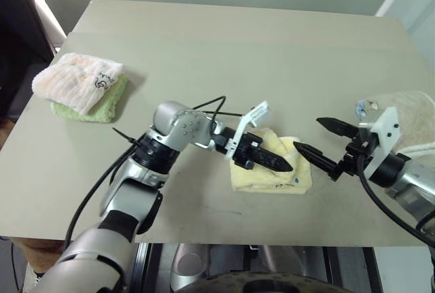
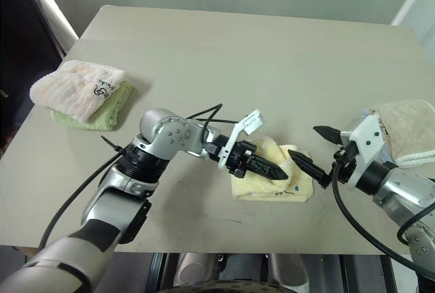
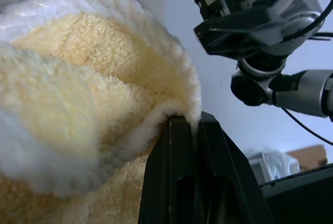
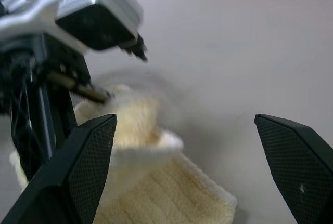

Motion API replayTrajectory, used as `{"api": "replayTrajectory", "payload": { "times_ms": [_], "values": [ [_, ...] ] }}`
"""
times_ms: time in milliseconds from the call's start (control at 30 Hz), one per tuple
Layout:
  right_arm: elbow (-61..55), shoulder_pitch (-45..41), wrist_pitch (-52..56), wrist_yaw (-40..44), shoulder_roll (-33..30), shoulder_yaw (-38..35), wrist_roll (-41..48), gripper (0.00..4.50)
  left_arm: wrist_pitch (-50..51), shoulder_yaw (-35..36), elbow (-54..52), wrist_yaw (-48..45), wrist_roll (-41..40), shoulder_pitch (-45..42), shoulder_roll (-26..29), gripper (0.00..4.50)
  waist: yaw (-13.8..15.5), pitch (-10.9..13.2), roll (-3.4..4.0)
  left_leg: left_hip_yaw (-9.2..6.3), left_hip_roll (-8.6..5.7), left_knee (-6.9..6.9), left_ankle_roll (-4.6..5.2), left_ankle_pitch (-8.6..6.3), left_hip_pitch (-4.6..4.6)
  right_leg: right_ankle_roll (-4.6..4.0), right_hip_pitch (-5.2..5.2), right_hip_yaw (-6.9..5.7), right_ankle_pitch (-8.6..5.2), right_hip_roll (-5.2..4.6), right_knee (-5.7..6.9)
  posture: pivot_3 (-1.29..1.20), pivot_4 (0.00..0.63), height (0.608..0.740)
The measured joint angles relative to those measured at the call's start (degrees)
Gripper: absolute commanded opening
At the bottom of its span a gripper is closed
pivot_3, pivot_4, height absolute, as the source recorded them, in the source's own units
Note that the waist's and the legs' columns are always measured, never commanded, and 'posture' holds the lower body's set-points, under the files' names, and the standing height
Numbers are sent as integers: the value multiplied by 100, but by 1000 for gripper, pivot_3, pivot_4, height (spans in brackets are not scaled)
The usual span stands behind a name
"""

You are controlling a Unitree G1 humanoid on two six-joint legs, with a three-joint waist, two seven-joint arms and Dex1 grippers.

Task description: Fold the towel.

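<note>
Two claws | left claw (image 1: 284, 164) clamped on towel (image 1: 272, 177) | right claw (image 1: 319, 140) apart | writing unreadable

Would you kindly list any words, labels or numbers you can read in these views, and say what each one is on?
No text can be read with certainty.
Dark scribbled mark on the pink-white towel: too small to read.
Small dark mark and a blue spot on the pale yellow towel, near its front edge: too small to read.
White tag on the left gripper: print too small to read.
</note>
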Motion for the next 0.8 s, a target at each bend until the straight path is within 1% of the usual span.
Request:
{"api": "replayTrajectory", "payload": {
  "times_ms": [167,267,333,467,633,800],
  "values": [
    [-101,128,44,-18,-49,-142,97,4500,-341,-275,273,-204,550,-48,-164,31,9,1,1,0,0,4,38,-19,-1,-1,1,1,0,0,0,0,150,697],
    [-156,200,45,-51,-108,-179,136,4500,-419,-312,298,-435,660,-48,-242,778,9,1,1,0,0,7,43,-22,-2,-1,1,1,0,0,0,0,150,697],
    [-157,232,45,-74,-114,-182,141,4500,-456,-310,318,-540,703,-49,-291,1404,12,1,1,0,-1,9,44,-22,-3,-1,2,1,0,0,0,0,150,697],
    [-159,239,45,-112,-130,-183,146,4500,-573,-309,355,-649,827,-49,-452,2802,17,1,2,2,-2,19,65,-34,-5,0,3,3,0,-1,0,0,150,697],
    [-156,239,44,-116,-142,-183,143,4500,-605,-286,355,-799,886,-49,-488,4481,17,1,2,2,-2,21,69,-33,-5,1,4,3,1,0,0,0,150,697],
    [-145,232,43,-116,-159,-183,142,4500,-704,124,337,-784,886,-57,-494,4481,17,1,2,3,-2,26,71,-32,-6,1,6,3,1,0,0,0,150,697]
  ]
}}
